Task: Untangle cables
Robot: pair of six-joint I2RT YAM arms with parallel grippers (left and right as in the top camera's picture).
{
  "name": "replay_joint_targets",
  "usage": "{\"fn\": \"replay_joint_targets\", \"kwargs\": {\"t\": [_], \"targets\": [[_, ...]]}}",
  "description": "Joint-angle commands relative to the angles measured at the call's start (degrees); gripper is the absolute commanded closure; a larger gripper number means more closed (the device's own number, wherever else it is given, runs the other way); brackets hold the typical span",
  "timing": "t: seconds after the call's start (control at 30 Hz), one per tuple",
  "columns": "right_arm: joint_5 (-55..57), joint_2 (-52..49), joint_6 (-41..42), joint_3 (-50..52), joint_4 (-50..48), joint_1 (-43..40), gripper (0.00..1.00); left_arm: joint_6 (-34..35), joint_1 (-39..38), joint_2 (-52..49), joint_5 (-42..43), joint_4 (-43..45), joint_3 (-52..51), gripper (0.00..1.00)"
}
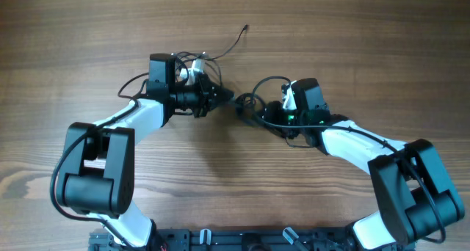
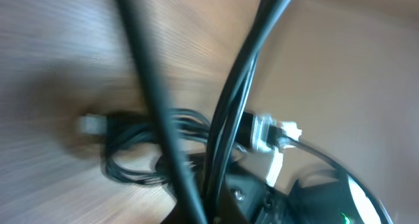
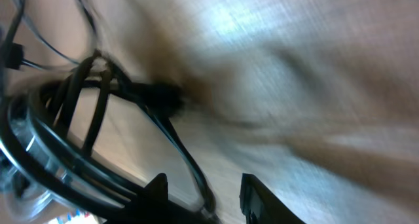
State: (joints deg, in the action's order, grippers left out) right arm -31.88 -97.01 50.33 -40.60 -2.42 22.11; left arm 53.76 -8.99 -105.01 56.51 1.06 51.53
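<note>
The cables (image 1: pixel 244 104) form a small black tangle between my two grippers at the table's middle. One thin strand (image 1: pixel 236 39) trails off toward the far side. My left gripper (image 1: pixel 226 97) is shut at the tangle's left edge. In the left wrist view, blurred strands (image 2: pixel 226 112) run down into the left gripper (image 2: pixel 209 211), and a coil with a plug (image 2: pixel 134 152) lies beyond. My right gripper (image 1: pixel 253 113) sits at the tangle's right edge. In the right wrist view my right gripper (image 3: pixel 203 185) is open, with one thin cable (image 3: pixel 177 145) passing between the fingers from a knot (image 3: pixel 160 96).
Bare wooden tabletop (image 1: pixel 352 38) surrounds the tangle. The right arm's white fitting (image 2: pixel 270 137) and dark body fill the lower right of the left wrist view. The tangle's cables (image 3: pixel 59 158) loop at the left of the right wrist view.
</note>
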Motion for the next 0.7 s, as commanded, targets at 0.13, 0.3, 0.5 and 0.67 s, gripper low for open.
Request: {"fn": "replay_joint_targets", "kwargs": {"t": [0.13, 0.3, 0.5, 0.67], "targets": [[2.9, -0.9, -21.0, -23.3, 34.2, -0.5, 0.53, 21.9, 0.1, -0.3, -14.5, -6.7, -0.4, 0.96], [2.9, -0.9, -26.6, -26.1, 30.9, 0.0, 0.51, 2.7, -2.2, -0.3, -13.9, -6.7, -0.4, 0.96], [8.8, -0.9, -31.2, -26.0, 31.7, -0.2, 0.76, -33.6, -7.4, -0.3, -8.4, -11.9, 0.8, 0.96], [5.5, -1.0, -40.5, -26.0, 36.7, -0.5, 0.79, -36.6, -5.9, -0.3, -12.7, -21.1, 1.8, 0.96]]}}
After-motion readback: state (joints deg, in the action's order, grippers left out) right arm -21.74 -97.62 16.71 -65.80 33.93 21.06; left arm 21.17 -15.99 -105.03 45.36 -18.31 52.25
